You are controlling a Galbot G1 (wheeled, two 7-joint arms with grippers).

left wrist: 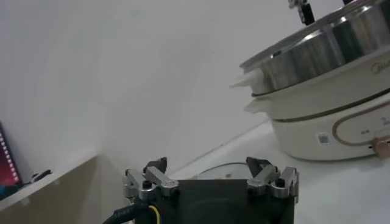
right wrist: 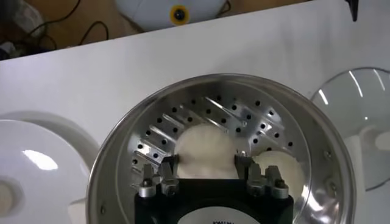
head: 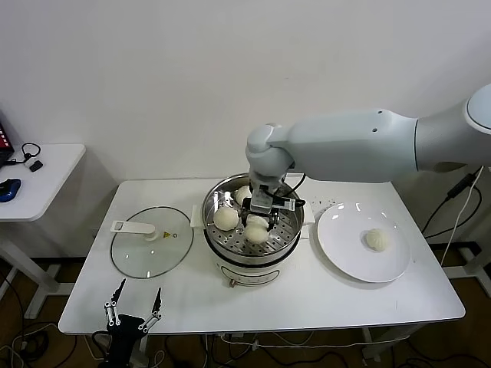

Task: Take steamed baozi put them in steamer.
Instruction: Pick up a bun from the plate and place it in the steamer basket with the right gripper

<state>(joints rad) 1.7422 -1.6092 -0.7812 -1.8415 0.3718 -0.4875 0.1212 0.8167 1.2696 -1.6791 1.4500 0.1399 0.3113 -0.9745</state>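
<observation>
1. The steamer [head: 251, 230] stands at mid-bench, and every place below is given from it. The lid [head: 151, 241] lies on the side of the robot's left, the plate [head: 363, 241] on the side of its right.
2. Three baozi sit on the perforated tray inside the steamer; the fourth baozi [head: 377, 239] lies alone on the plate.
3. The right gripper [right wrist: 207, 175] is down inside the steamer, its fingers straddling one bun [right wrist: 206, 148] from either side. The fingers look slightly apart, flanking the bun, but whether they press it or have let go I cannot tell.
4. The left gripper [head: 133, 308] hangs off the bench's front edge, below the lid — fingers spread, nothing held, idle.
5. The relation that counts: the plate's baozi lies beyond the steamer's rim toward the right arm's own side, so the right arm is plainly nearer. My reading is that the bun now straddled is being set down, and the plate bun is the last one left.
6. A baozi is round with no long axis — pleated top up — so any approach from above should suit.
</observation>
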